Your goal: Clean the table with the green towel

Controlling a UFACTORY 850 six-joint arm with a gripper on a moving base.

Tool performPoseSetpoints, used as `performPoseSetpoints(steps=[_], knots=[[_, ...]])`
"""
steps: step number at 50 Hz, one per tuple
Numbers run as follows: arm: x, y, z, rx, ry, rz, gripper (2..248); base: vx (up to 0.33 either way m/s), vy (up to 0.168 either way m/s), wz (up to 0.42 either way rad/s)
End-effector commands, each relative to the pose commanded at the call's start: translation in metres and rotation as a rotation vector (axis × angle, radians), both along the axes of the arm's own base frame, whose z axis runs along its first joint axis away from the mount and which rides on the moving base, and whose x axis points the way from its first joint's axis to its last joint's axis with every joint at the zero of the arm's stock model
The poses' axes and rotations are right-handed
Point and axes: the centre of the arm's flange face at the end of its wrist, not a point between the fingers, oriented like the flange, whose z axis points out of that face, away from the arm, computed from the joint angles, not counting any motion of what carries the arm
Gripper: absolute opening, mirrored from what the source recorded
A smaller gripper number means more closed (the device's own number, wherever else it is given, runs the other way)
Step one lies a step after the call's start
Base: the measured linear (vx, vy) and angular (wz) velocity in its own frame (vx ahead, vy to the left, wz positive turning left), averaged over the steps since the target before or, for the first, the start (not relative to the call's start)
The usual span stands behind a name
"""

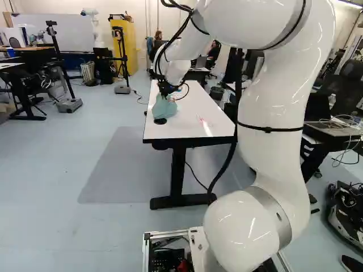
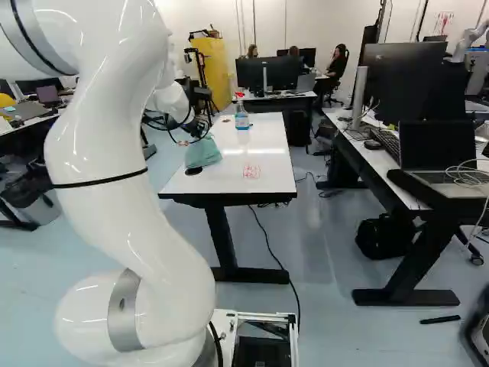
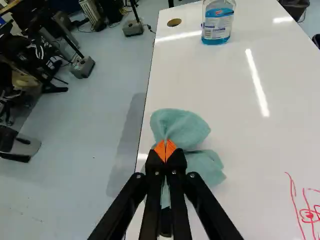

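Gripper (image 3: 165, 150): one, black, two fingers, orange pads drawn close together, a bunched fold of towel pinched between them.

Towel (image 3: 181, 127): one, green, gathered at the pads and flaring to both sides in loose lobes; hangs over the table near its long edge. Judged light, soft and limp, not fragile; gives no stiffness of its own, so it trails where it is dragged and may fold under itself. Best hold: the thick middle, as here, with cloth spread beneath the tips as a cushion. A pinch at a thin hem would likely wipe a narrower strip.

Table (image 3: 225, 85): white, glossy, presumably easy to slide over.

Marks (image 2: 251, 171): red, drawn on the table, apart from the towel; likely to want firm, flat cloth.

Bottle (image 3: 217, 22): blue liquid, upright, farther along the table.
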Motion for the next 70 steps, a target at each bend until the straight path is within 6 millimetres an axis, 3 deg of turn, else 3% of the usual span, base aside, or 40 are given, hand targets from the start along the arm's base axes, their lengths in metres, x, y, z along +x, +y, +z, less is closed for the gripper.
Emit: performPoseSetpoints(steps=[70], knots=[[0.023, 0.005, -0.082, -0.028, 0.117, -0.001, 20, 0.0, 0.0, 0.0]])
